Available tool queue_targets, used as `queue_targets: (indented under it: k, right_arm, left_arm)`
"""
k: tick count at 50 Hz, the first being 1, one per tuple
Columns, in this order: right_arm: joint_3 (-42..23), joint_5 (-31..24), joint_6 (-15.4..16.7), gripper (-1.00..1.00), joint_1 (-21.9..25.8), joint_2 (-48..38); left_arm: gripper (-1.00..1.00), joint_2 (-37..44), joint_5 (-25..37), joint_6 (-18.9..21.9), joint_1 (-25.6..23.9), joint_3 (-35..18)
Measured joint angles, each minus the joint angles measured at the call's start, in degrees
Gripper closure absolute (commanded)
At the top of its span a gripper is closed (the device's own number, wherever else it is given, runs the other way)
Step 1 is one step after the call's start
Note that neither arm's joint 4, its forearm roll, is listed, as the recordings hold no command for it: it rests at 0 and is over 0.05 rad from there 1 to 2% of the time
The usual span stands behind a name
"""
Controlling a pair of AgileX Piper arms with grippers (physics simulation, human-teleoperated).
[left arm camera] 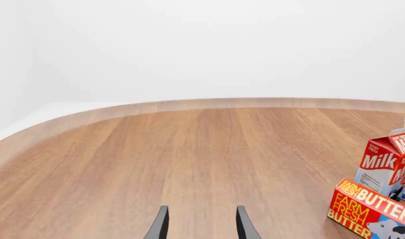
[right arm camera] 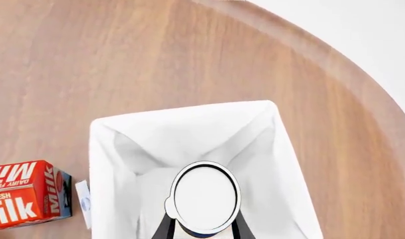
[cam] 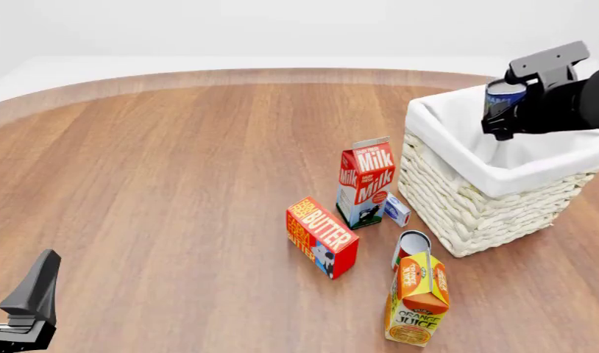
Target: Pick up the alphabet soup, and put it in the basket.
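The right hand (cam: 502, 110) grips the alphabet soup (cam: 502, 96) between its 2 fingers and holds it in the air above the basket (cam: 457, 209). In the right wrist view the can's pale flat top (right arm camera: 206, 197) sits over the white liner (right arm camera: 189, 129), inside the rim on all visible sides, so the can looks to be over the opening rather than over an edge. Its long axis appears to run roughly along the fingers, top end facing up toward the wrist. The coming move therefore seems to turn on a drop or a short descent, and the right arm is plainly the one placed for it.

The left hand (left arm camera: 201, 224) hangs over bare bench (cam: 182, 162), fingers apart and holding nothing, well apart from the basket.

Readable print: "Milk" on the red and white milk carton (cam: 366, 182), "FARM FRESH BUTTER" on the butter box (cam: 322, 236), and "ORANGE JUICE" on the juice carton (cam: 417, 298). The soup's own label cannot be read.
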State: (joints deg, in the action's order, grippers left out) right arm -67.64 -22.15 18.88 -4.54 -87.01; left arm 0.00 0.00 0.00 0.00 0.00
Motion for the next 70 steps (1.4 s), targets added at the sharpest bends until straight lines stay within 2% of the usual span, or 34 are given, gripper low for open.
queue_targets:
  k: [70]
  right_arm:
    - [0.56,1.42,1.63,1.00,-0.63,-7.28]
  left_arm:
    - [-1.00,0.00,0.00,0.00,0.00,0.00]
